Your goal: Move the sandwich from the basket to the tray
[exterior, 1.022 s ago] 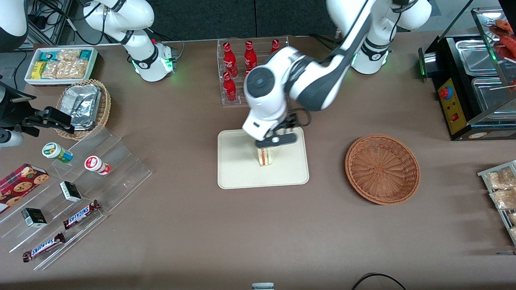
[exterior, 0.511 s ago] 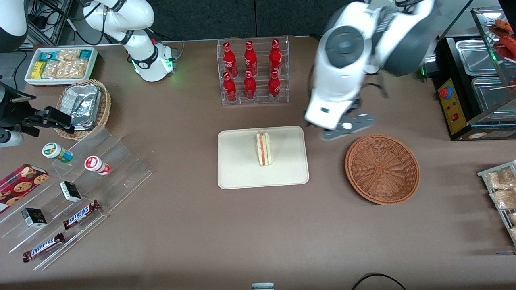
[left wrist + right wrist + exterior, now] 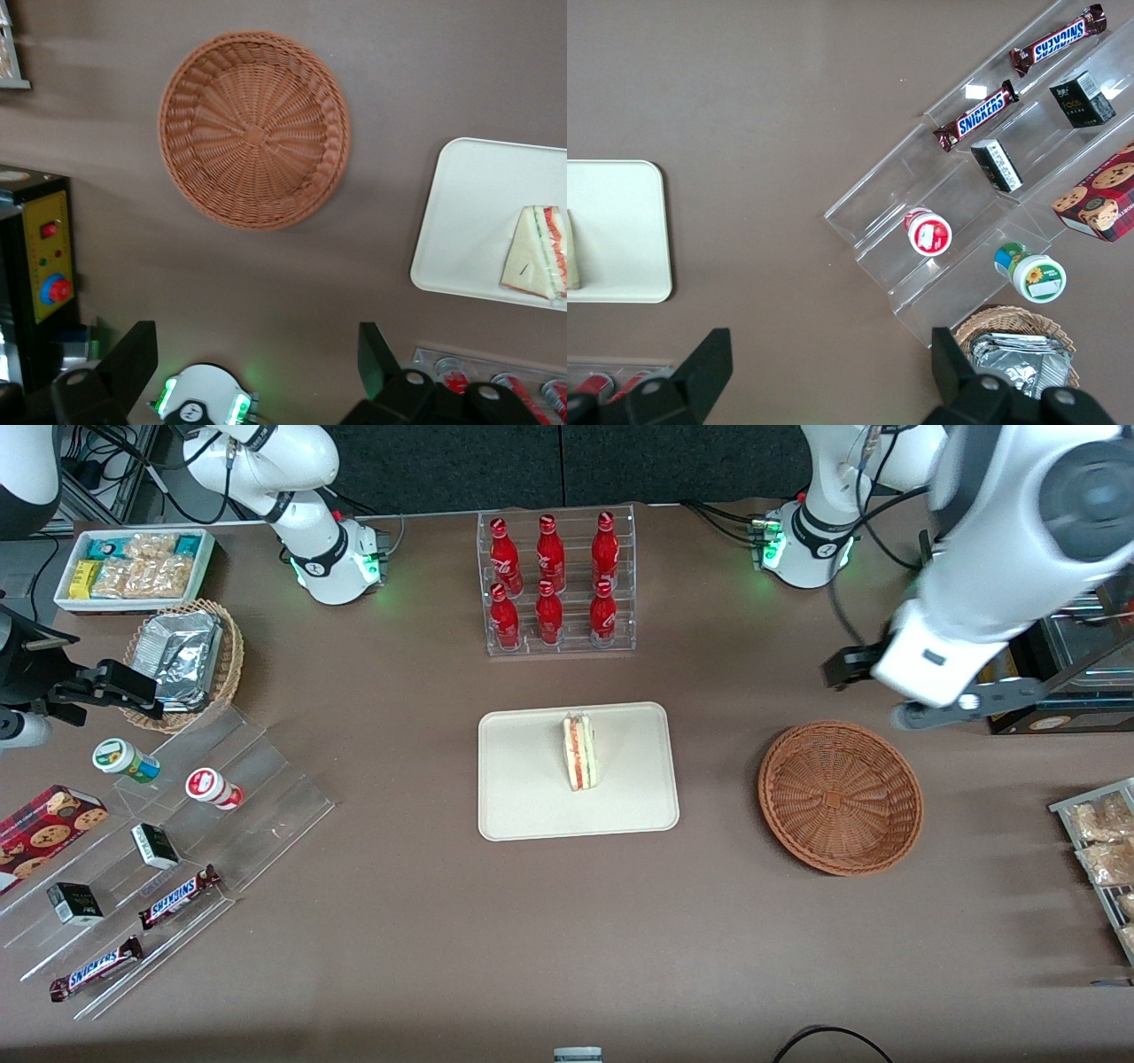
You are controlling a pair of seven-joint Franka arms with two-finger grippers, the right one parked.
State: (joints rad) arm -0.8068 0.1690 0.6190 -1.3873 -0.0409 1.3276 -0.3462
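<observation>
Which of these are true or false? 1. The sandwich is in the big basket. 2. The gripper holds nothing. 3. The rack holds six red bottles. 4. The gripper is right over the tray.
1. False: the sandwich lies on the tray; the basket has nothing in it.
2. True: the gripper is open.
3. True: six red bottles.
4. False: it is raised, toward the working arm's end of the table, past the basket.
</observation>
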